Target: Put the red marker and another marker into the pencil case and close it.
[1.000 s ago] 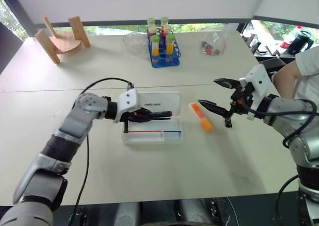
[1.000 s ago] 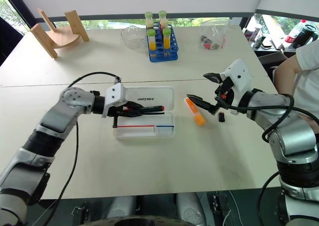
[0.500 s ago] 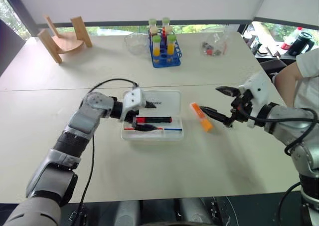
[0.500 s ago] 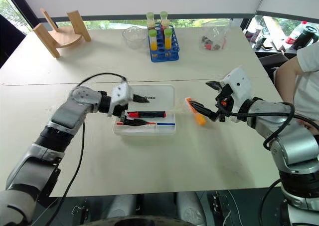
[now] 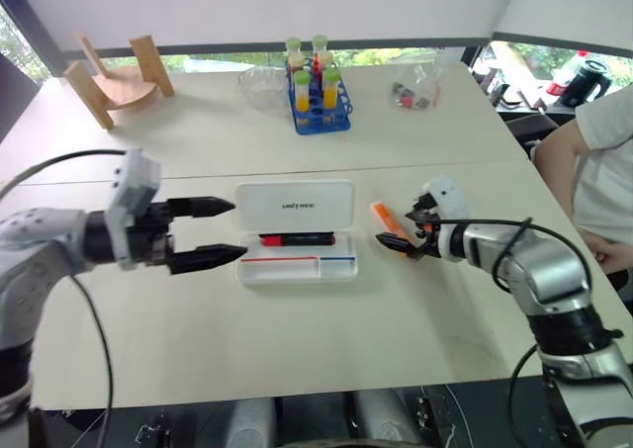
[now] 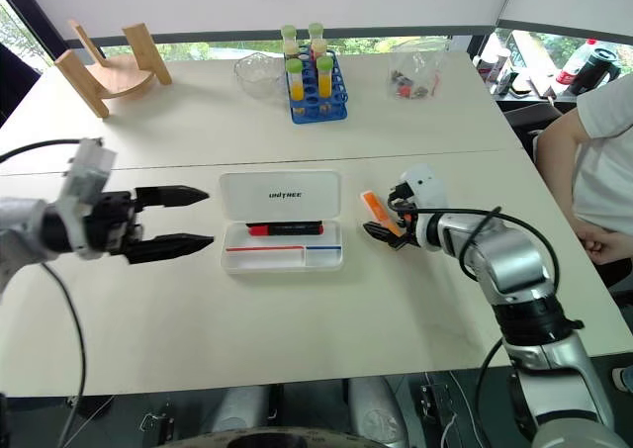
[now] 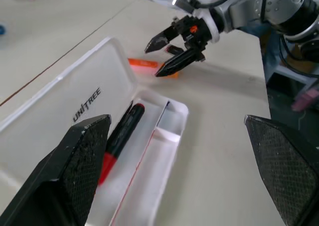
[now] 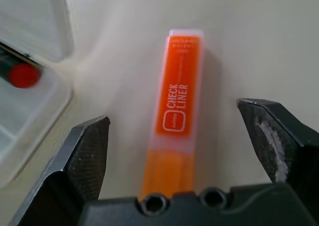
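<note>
Flat white rectangular plastic pencil case (image 5: 295, 232) lies open on the pale table (image 5: 297, 339), lid with small dark lettering folded back flat on the far side, tray toward the robot. Slim red marker with a black barrel lies inside the tray along its rear edge, lengthwise, red end toward the robot's left. The tray's front part carries a thin red line and a blue line and a small divided compartment at the right end. Left gripper (image 5: 220, 232) hangs above the table just left of the case, its two black fingers spread wide apart, pointing toward the case, holding nothing and clear of the case. Short chunky orange marker with a paler end (image 8: 177, 136) lies flat on the table just right of the case, apart from it, angled. Right gripper (image 6: 388, 221) is low at this marker, fingers wide apart with the marker between them as seen from the right wrist view; the fingers are not closed on it and contact cannot be told. Far side of the table: blue rack of capped tubes with yellow and orange liquid (image 5: 318, 94), clear bowl (image 5: 263, 82), wooden stand (image 5: 114, 77), clear bag of small items (image 5: 417, 90). A person's arm in a white sleeve (image 5: 584, 161) is at the table's right edge.
</note>
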